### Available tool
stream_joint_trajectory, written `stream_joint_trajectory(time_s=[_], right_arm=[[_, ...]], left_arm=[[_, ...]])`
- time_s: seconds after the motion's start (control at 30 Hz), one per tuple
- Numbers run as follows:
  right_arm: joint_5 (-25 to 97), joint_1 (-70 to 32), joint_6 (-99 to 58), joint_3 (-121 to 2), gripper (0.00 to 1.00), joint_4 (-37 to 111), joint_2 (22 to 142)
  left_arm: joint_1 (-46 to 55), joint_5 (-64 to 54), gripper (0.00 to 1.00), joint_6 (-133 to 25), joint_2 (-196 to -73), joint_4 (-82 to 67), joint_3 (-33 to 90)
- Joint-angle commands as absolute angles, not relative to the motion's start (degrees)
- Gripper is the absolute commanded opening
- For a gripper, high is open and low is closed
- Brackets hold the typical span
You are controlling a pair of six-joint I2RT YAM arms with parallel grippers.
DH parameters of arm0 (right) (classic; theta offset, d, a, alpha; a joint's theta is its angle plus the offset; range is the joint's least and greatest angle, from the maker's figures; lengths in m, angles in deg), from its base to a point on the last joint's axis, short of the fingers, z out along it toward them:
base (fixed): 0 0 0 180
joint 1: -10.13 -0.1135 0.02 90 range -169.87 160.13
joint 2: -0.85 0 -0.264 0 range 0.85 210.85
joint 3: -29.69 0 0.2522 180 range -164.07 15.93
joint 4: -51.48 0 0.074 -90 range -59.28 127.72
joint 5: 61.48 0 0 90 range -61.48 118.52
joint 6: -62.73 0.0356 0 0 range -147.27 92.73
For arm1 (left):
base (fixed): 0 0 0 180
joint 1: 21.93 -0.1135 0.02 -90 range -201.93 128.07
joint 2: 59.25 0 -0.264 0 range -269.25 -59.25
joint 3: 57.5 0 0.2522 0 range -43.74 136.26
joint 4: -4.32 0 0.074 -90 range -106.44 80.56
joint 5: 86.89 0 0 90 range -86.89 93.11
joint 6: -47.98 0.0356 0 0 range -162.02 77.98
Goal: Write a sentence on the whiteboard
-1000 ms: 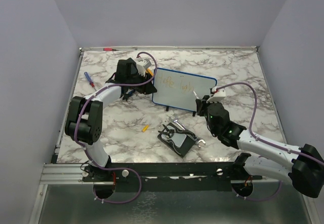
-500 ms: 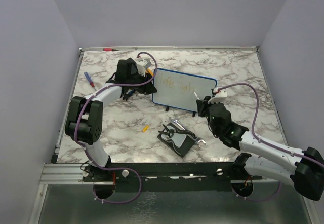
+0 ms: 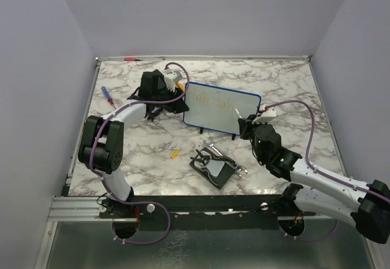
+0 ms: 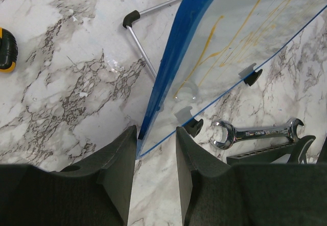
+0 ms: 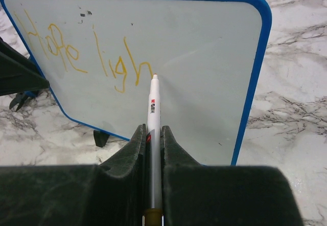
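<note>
left hand (image 4: 156, 140) pinches whiteboard (image 4: 240, 37) rim, bracing it against pen pressure | right hand (image 5: 152, 134) pinches marker (image 5: 153, 100), tip beside sentence (image 5: 69, 57) end, likely poised for next letter

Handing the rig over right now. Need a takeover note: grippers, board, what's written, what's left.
Left gripper: shut on the whiteboard, with one finger on each side of its blue left rim near a corner.
Right gripper: shut on a marker. The tip is at the board face just right of the last letter; I cannot tell if it touches.
Done: the sentence so far is two orange-yellow letter groups across the board's left two-thirds or so.
Left: the right third or so is blank and the sentence looks unfinished. Probably continue writing from the tip.
</note>
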State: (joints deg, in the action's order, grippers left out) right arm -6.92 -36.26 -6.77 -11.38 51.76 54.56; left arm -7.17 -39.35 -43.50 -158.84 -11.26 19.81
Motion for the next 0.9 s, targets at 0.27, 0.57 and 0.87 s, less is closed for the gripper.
stream_joint_trajectory(time_s=[0.27, 0.57, 0.87], right_arm=[[-9.8, -36.03, -7.66, -11.32, 0.0, 57.81, 58.11], [-13.75, -36.01, -4.99, -10.56, 0.0, 54.31, 56.28], [-14.6, -36.01, -4.39, -9.45, 0.0, 51.52, 54.06]], left_arm=[[-6.63, -38.73, 0.37, -43.08, -158.41, -11.0, 20.51], [-6.55, -38.73, 0.37, -43.04, -158.39, -11.0, 20.51], [-6.36, -38.67, 0.37, -42.99, -158.29, -11.02, 20.42]])
